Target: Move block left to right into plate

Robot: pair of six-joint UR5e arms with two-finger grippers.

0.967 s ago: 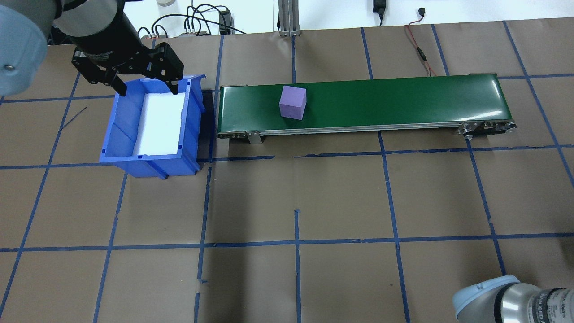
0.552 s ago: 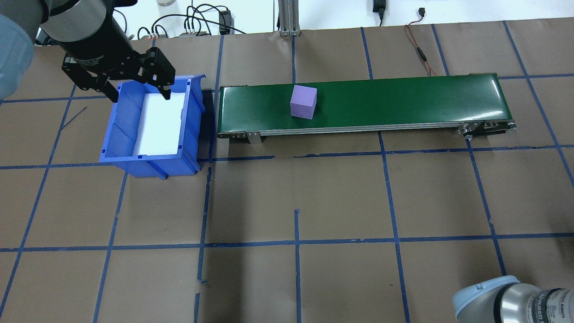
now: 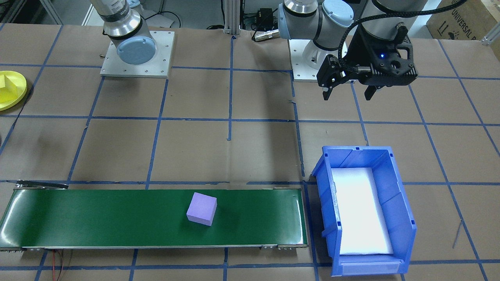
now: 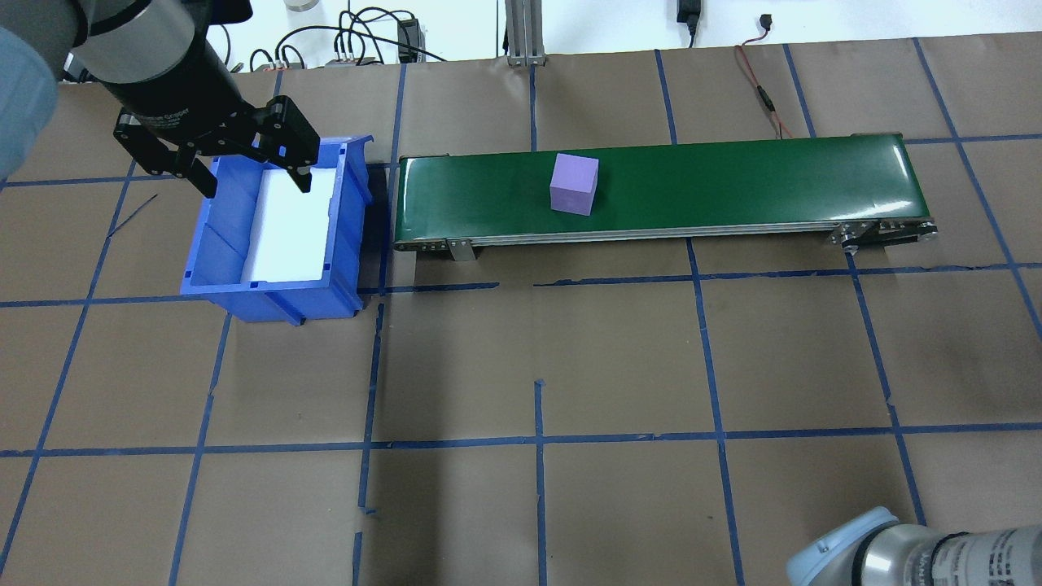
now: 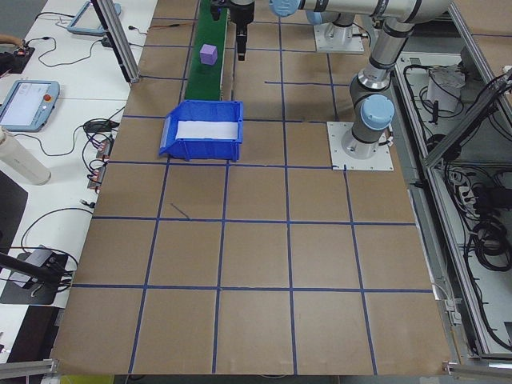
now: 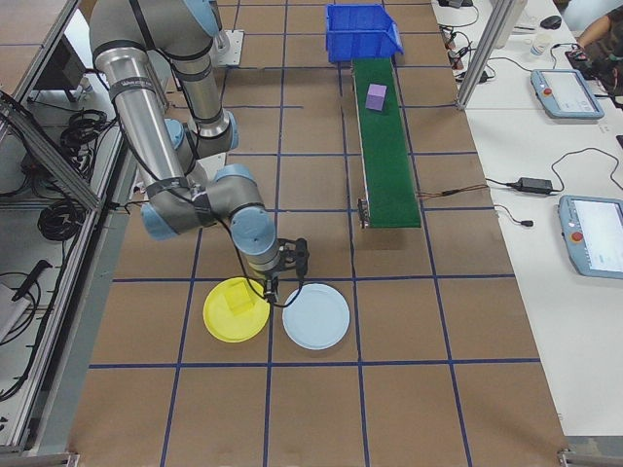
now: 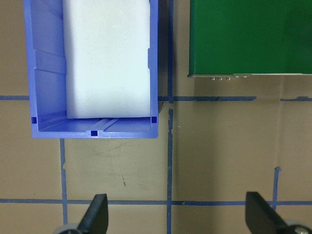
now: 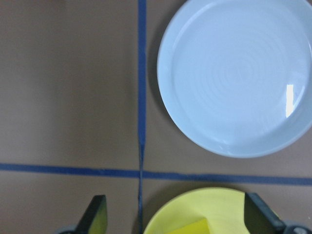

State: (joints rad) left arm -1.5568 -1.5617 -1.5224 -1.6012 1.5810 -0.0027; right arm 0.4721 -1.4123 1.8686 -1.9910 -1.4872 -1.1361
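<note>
At the left of the overhead view, the left gripper (image 4: pixel 248 175) is seen above the far end of the blue bin (image 4: pixel 213 244), with its fingers (image 7: pixel 95 214) spread wide apart and nothing held between them. A white foam pad (image 4: pixel 291 224) is laid on the floor of the bin. Just to the right of the bin, the green conveyor belt (image 4: pixel 733 183) is stretched across the table (image 4: pixel 619 358). The purple block (image 4: pixel 574 184) is rested upright on the belt, a little left of its middle, well apart from both grippers.

Further to the right, off the end of the belt, the yellow plate (image 6: pixel 220 323) and a pale blue plate (image 6: pixel 315 316) are placed side by side on the table. A yellow block (image 6: pixel 239 302) is already lying in the yellow plate. The right gripper (image 6: pixel 283 284) is held low near the two plates, and in its wrist view its fingers (image 8: pixel 95 215) are seen set wide apart and empty.
</note>
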